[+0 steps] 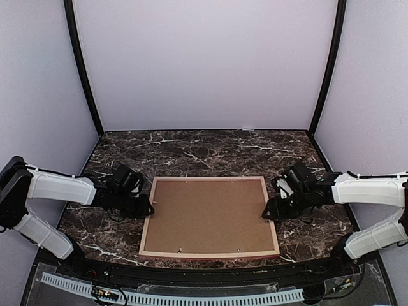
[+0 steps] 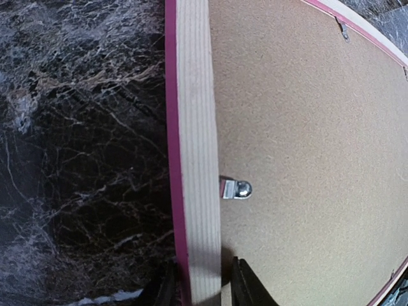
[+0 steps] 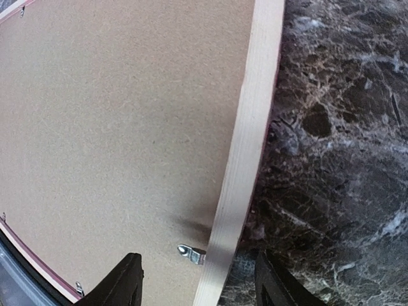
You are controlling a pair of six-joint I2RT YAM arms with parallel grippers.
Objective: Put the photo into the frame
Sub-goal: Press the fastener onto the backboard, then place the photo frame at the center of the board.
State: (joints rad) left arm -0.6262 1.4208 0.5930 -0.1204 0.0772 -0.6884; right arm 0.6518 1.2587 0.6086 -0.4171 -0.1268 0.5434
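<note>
since the frame (image 1: 209,254) is lying face down in the middle of the marble table (image 1: 210,150), with the brown hardboard backing panel (image 1: 209,213) filling its opening, you are looking at a task that seems close to its end. the photo is not showing in any view. it is probably sitting under the backing panel, but nothing here is proving that. small metal tabs (image 2: 237,189) are reaching from the pale wood rail over the edge of the panel, one close to each wrist camera, and more are dotting the rails at 12 and 6 o'clock in the overhead view. you cannot tell from here whether every tab is turned home. what seems to be left is checking the tabs and perhaps turning the frame pink face up.

your left gripper (image 2: 204,287) is sitting at the frame's 9 o'clock side, its jaws straddling the rail narrowly, one finger (image 2: 164,290) outside by the pink edge and the other on the panel side. the gaps are so slim and shadowed that you cannot tell whether the pads are pressing the wood or just clearing it. your right gripper (image 3: 199,280) is sitting at the 3 o'clock side with its jaws standing wide across that rail, a gap showing on each side of the wood, so it is holding nothing.
</note>
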